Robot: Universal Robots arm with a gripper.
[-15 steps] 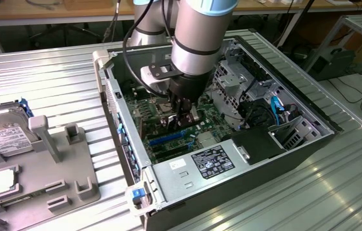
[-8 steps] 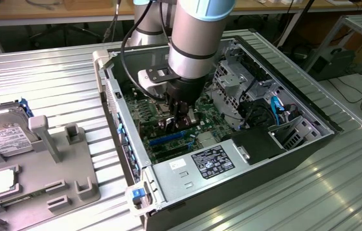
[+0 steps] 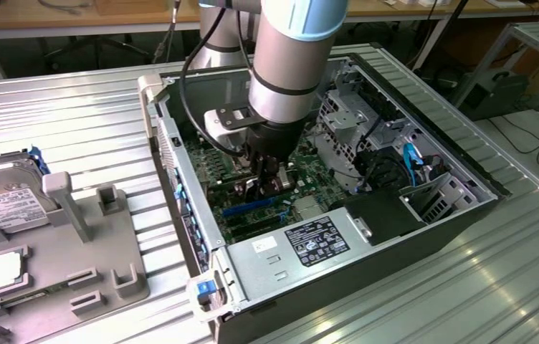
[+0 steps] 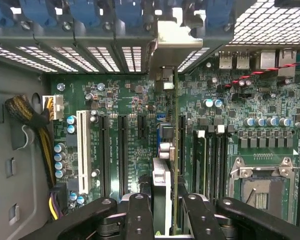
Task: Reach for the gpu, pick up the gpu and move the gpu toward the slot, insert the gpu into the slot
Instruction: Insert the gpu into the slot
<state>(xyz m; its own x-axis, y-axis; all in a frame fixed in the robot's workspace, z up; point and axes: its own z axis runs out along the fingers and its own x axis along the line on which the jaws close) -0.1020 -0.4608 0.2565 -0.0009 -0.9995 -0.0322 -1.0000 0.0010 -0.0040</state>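
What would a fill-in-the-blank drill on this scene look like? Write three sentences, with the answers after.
The gripper is shut on the ___. The slot inside the case is coloured ___. The hard drive lies outside the case, at the exterior view's ___.
Missing words: gpu; blue; left.

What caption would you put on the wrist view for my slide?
The gripper holds the gpu edge-on above the motherboard inside the open computer case.
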